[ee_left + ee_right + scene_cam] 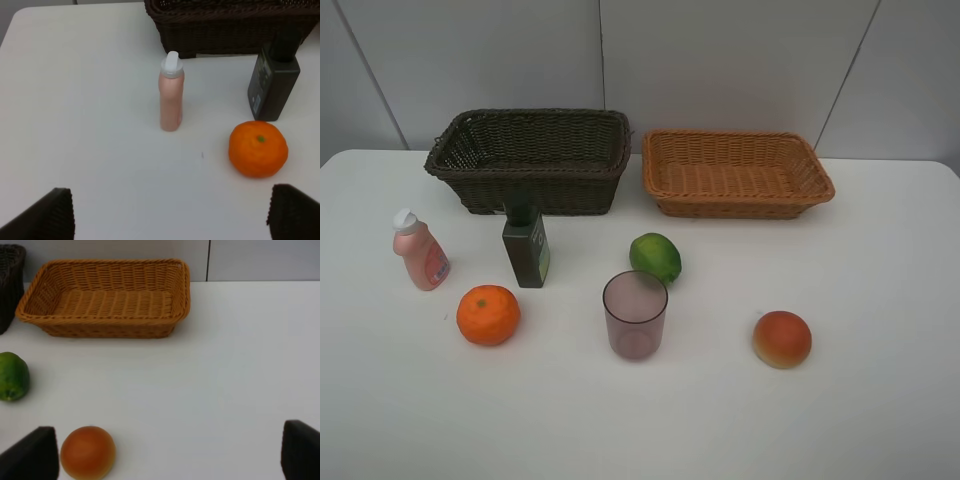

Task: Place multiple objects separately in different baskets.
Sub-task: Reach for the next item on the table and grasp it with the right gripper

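On the white bench (880, 430), near the right gripper (165, 452), lies the peach (88, 452) — well in front of the tan basket (100, 330) and apart from the lime (11, 376). Both this gripper and the left gripper (165, 215) stand with jaws wide apart, holding nothing. Best to descend squarely over the fruit and close across its middle, so it cannot roll away. It looks round, smooth, red-orange — yellower low on one side.

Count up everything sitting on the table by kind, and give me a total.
Fruit: 3 (orange, lime, peach)
Bottles: 2 (pink bottle, dark green bottle)
Cups: 1 (cup)
Baskets: 2 (dark brown basket, tan basket)
Total: 8
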Robot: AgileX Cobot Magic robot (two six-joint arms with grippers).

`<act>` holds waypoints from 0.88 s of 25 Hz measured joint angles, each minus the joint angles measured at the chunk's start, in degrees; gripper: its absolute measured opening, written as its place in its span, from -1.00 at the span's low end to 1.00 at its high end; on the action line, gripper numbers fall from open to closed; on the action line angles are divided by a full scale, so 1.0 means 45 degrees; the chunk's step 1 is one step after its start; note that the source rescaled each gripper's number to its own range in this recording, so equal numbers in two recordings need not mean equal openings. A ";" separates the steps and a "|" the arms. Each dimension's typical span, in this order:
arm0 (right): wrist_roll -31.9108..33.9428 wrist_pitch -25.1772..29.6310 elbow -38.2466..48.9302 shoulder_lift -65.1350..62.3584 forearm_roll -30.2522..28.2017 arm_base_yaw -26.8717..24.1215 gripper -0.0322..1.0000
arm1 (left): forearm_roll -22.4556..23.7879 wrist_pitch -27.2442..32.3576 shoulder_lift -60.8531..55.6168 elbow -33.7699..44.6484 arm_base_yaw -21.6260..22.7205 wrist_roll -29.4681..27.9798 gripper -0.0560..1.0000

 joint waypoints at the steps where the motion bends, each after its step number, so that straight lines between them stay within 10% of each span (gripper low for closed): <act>1: 0.0000 0.0000 0.0000 0.0130 0.0000 0.0000 0.76 | 0.0000 0.0000 0.0000 0.0000 0.0000 0.0000 1.00; 22: 0.0254 -0.2759 -0.2478 1.3915 0.1758 0.0797 0.76 | 0.0000 -0.0010 0.0000 0.0000 0.0000 0.0000 1.00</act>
